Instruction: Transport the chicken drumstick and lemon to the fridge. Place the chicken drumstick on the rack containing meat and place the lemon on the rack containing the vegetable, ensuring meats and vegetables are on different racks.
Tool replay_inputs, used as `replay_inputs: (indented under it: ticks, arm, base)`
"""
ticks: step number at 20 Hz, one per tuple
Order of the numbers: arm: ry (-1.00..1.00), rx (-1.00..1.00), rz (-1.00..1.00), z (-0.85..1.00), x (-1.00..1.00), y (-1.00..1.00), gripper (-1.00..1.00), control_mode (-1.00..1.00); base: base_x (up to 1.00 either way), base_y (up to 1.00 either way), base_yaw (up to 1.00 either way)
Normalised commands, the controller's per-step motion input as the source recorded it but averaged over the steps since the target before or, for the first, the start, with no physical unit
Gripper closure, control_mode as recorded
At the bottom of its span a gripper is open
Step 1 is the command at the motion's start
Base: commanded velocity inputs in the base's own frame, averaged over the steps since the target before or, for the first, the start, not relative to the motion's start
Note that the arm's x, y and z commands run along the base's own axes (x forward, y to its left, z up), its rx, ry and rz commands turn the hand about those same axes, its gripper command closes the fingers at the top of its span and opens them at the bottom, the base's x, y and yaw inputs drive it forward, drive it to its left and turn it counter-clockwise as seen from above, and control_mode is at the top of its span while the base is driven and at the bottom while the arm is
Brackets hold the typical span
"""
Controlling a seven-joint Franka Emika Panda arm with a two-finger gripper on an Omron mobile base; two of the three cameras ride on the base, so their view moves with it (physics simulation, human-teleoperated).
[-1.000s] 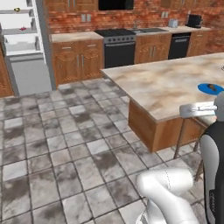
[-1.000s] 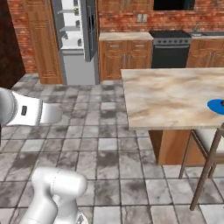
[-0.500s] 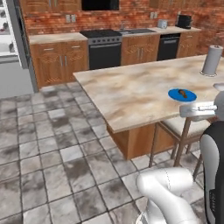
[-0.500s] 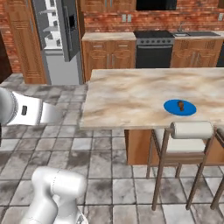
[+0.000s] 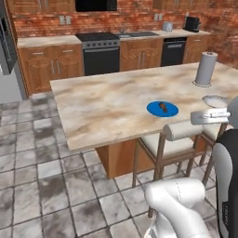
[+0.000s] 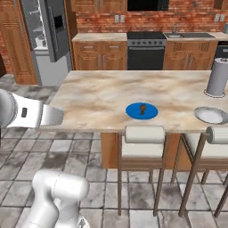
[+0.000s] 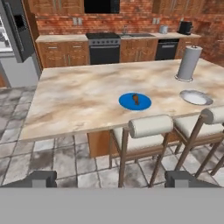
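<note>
The chicken drumstick (image 5: 162,107) (image 6: 142,108) (image 7: 135,98) is a small brown piece lying on a blue plate (image 5: 155,110) (image 6: 133,112) (image 7: 127,103) near the island counter's front edge. The lemon is out of view. The fridge (image 6: 52,41) (image 7: 17,36) stands far off at the back left with its door open; its racks are too small to tell what lies on them. My gripper (image 7: 111,181) is open and holds nothing. It hangs well short of the counter and faces it, with a dark fingertip (image 7: 41,178) at each lower side of the hand view.
Two padded stools (image 6: 142,136) (image 7: 151,127) stand along the island's (image 5: 93,107) near side below the plate. A grey paper towel roll (image 5: 206,69) (image 7: 188,62) and a grey dish (image 6: 211,114) (image 7: 195,97) sit at the counter's right. A black stove (image 5: 100,51) and wooden cabinets line the back wall.
The whole picture has shifted: the base has moved, bringing the island and blue plate closer and toward the middle, while the fridge slid off to the left. The gripper stays open.
</note>
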Motion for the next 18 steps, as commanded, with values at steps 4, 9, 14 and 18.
replay_inputs:
  ticks: [4, 9, 14, 18]
  arm:
    - [0.0, 0.0, 0.0, 0.0, 0.0, 0.0, -1.0, 1.0]
    - [0.0, 0.0, 0.0, 0.0, 0.0, 0.0, -1.0, 1.0]
    - [0.0, 0.0, 0.0, 0.0, 0.0, 0.0, -1.0, 1.0]
    - [0.0, 0.0, 0.0, 0.0, 0.0, 0.0, -1.0, 1.0]
  base:
    - [0.0, -1.0, 0.16]
    - [0.06, -0.95, 0.15]
    - [0.56, -0.14, 0.1]
    - [0.57, 0.0, 0.03]
